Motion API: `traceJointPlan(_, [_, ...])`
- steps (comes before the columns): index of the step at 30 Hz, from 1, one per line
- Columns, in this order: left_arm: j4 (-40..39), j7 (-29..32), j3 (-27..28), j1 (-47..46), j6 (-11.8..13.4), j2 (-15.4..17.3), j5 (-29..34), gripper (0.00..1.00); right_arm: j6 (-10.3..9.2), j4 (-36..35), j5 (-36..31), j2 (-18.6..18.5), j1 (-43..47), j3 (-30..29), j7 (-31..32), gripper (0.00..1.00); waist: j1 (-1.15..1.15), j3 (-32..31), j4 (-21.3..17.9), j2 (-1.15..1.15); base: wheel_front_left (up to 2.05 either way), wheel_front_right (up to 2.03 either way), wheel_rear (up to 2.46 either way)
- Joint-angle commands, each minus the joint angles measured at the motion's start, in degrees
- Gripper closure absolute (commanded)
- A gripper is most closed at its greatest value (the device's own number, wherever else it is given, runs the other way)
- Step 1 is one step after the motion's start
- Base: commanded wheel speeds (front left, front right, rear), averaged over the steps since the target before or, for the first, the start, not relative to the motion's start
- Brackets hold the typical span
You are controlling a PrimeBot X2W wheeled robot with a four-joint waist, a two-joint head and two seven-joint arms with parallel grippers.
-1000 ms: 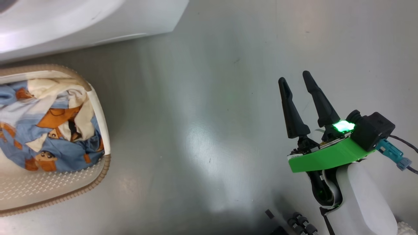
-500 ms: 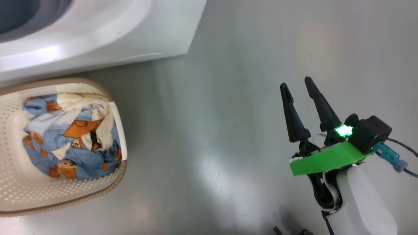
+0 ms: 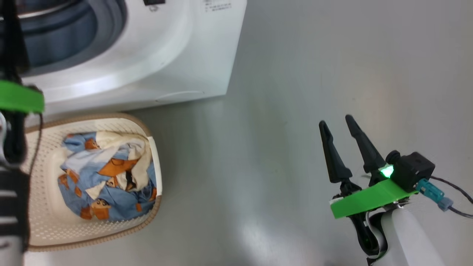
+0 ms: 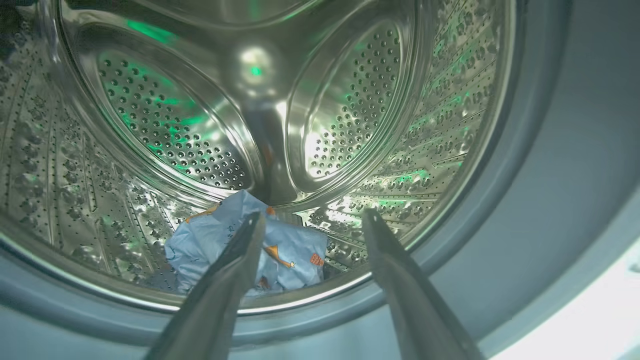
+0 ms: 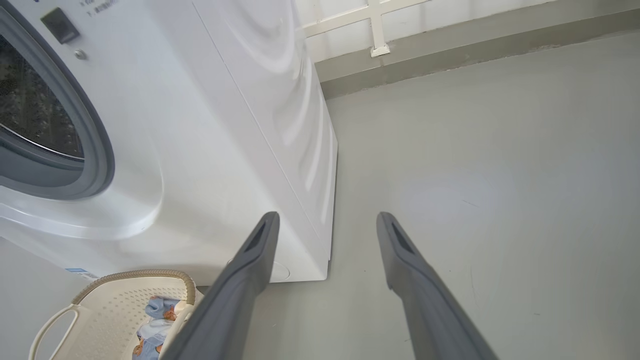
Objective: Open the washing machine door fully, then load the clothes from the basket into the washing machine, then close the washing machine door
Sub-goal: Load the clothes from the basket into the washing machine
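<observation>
The white washing machine (image 3: pixel 166 55) stands at the upper left, its opening ringed by a grey-blue gasket (image 4: pixel 550 175); its door is out of view. My left gripper (image 4: pixel 314 216) is open at the mouth of the steel drum (image 4: pixel 350 100), nothing between its fingers. One light-blue printed garment (image 4: pixel 290 250) lies on the drum's bottom, just beyond the fingertips. The cream basket (image 3: pixel 88 119) sits on the floor before the machine, with more clothes (image 3: pixel 107 173) bunched inside. My right gripper (image 3: pixel 336 120) is open and empty, hanging over bare floor far right of the basket.
My left arm with its green band (image 3: pixel 16 100) runs along the left edge, beside the basket. Glossy grey floor (image 3: pixel 258 166) spreads right of the machine. A wall base with a white frame (image 5: pixel 377 45) lies behind, and a cable (image 3: pixel 449 205) trails from my right wrist.
The head camera has shifted, bringing the machine's opening, the whole basket and my left arm into view. The basket's clothes look the same. My right gripper stays open.
</observation>
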Motion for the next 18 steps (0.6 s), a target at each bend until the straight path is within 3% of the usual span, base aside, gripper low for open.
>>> traceJointPlan(1, [-2.8,-0.3,2.7,2.6,0.2,2.0,0.9,0.0,0.35,-0.9,-0.6,0.2,1.8,1.2,-0.3,0.0,0.01,-3.2,0.8,0.0,0.0,0.0,0.0])
traceJointPlan(12, [-11.4,-0.3,9.1,15.7,-1.1,-2.5,4.6,0.0,0.35,0.3,-1.4,0.2,3.7,1.0,-0.3,0.0,0.01,-9.4,1.5,0.0,0.0,0.0,0.0])
traceJointPlan(18, [-16.5,-0.3,12.7,24.4,-1.5,-7.2,6.6,0.0,0.35,0.8,-1.4,0.2,5.1,1.0,-0.3,0.0,0.01,-13.5,1.5,0.0,0.0,0.0,0.0])
